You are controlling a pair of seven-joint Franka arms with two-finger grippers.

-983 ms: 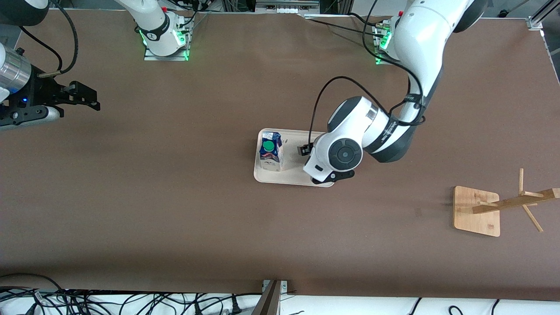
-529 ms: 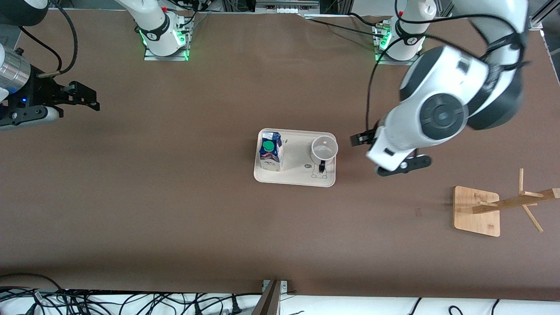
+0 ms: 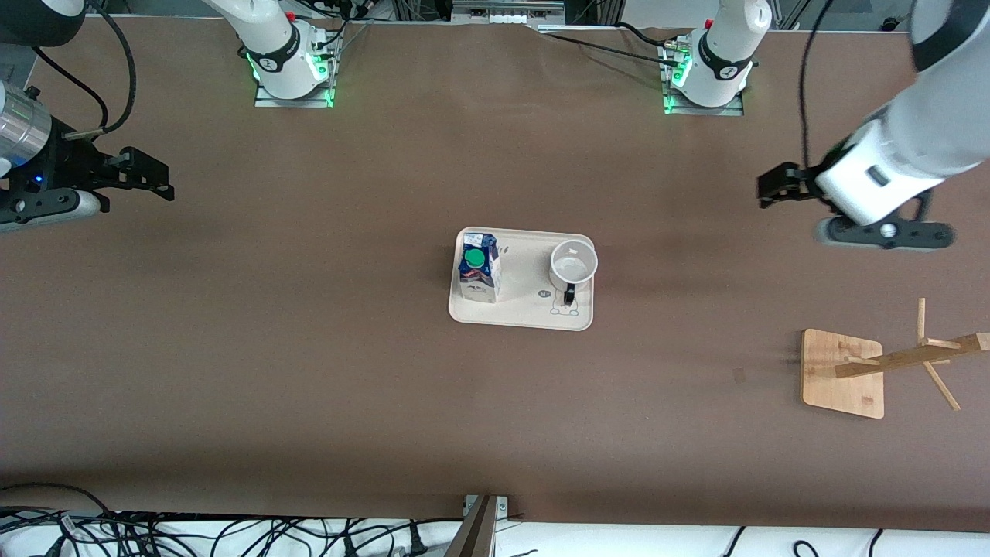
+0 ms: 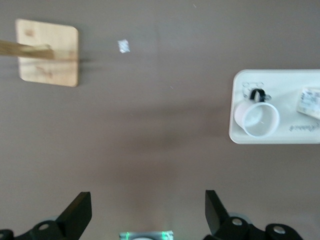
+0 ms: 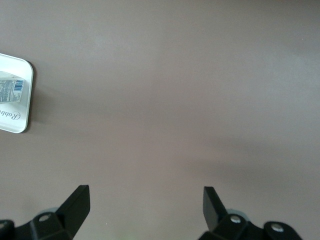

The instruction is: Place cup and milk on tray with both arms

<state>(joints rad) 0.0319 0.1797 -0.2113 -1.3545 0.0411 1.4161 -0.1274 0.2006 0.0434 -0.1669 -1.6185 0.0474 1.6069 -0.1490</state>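
1. Your tray (image 3: 520, 317) sits near the middle of the table (image 3: 325, 348) and carries two things, both upright.
2. The milk carton (image 3: 479, 272) stands at the tray's end toward the right arm, its green cap facing up.
3. The mug (image 3: 573, 264) stands at the tray's end toward the left arm, open mouth up and empty as far as you can see inside, its black handle pointing toward the front camera. Carton and mug are apart, with bare tray between them.
4. Your left gripper (image 3: 776, 189) hangs in the air over bare table toward the left arm's end, well apart from the tray; its fingers are spread wide and hold nothing.
5. Your right gripper (image 3: 155, 176) waits over bare table at the right arm's end, fingers likewise spread wide and empty.
6. A wooden rack on a bamboo base (image 3: 843, 373) stands near the left arm's end, nearer the front camera than the tray.
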